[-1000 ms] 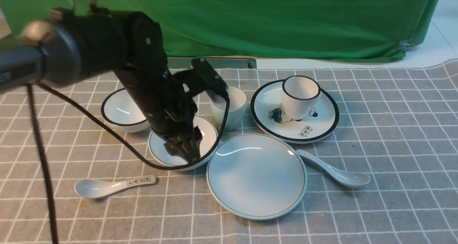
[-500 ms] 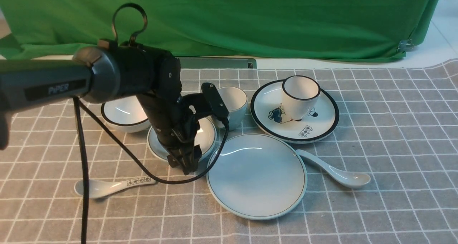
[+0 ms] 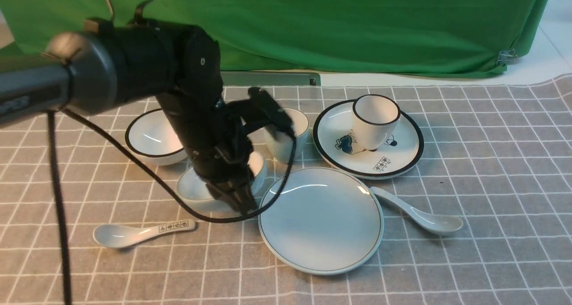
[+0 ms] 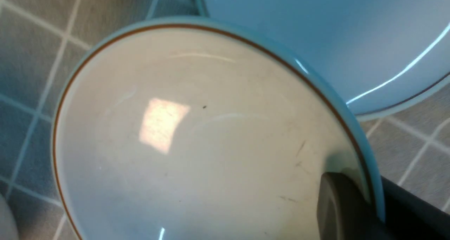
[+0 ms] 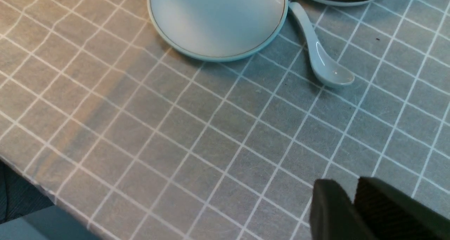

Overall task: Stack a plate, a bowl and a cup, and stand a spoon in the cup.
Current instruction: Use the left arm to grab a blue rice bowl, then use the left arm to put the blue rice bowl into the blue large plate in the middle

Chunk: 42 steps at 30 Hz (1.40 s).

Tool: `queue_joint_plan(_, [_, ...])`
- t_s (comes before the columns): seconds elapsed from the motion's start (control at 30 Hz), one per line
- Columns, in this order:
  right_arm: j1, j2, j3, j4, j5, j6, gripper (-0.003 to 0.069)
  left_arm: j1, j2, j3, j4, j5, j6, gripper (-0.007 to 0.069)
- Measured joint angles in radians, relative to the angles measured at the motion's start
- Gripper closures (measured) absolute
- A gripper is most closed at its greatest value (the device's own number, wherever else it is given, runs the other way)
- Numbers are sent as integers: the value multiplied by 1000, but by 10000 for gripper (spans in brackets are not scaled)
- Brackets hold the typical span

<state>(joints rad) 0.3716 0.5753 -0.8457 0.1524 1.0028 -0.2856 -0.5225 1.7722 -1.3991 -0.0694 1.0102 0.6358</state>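
Since before, the left claw (image 3: 243,203) had clamped on the bowl (image 3: 192,191) rim and tipped it, beside the plate (image 3: 320,220), toward the left edge of the table (image 3: 447,273). It looked hard, slippery, breakable; the rim seemed best to hold.

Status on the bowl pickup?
Left pincer shut on bowl rim. Right pincer empty, over the cloth. Bowl tilted beside the plate. Plate bare; cable hangs by its rim.

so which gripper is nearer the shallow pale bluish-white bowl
Left. The left gripper grips the shallow pale bluish-white bowl by its rim; the right gripper hangs over grey checked cloth, well apart.
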Motion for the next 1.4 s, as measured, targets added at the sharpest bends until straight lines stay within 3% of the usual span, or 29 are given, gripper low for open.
queue_joint_plan(0.27, [0, 0, 0, -1, -54, -14, 515, -235, 34, 0, 5, -172, -20, 600])
queue_joint_plan(0.73, [0, 0, 0, -1, -54, 10, 515, -249, 156, 0, 61, -257, -15, 592])
queue_joint_plan(0.83, [0, 0, 0, -1, -54, 11, 515, -249, 163, 0, 53, -254, 4, 549])
queue_joint_plan(1.27, [0, 0, 0, -1, -54, 11, 515, -249, 158, 0, 28, -232, 10, 216])
queue_joint_plan(1.4, [0, 0, 0, -1, -58, 11, 515, -249, 92, -21, 20, -183, -75, 189])
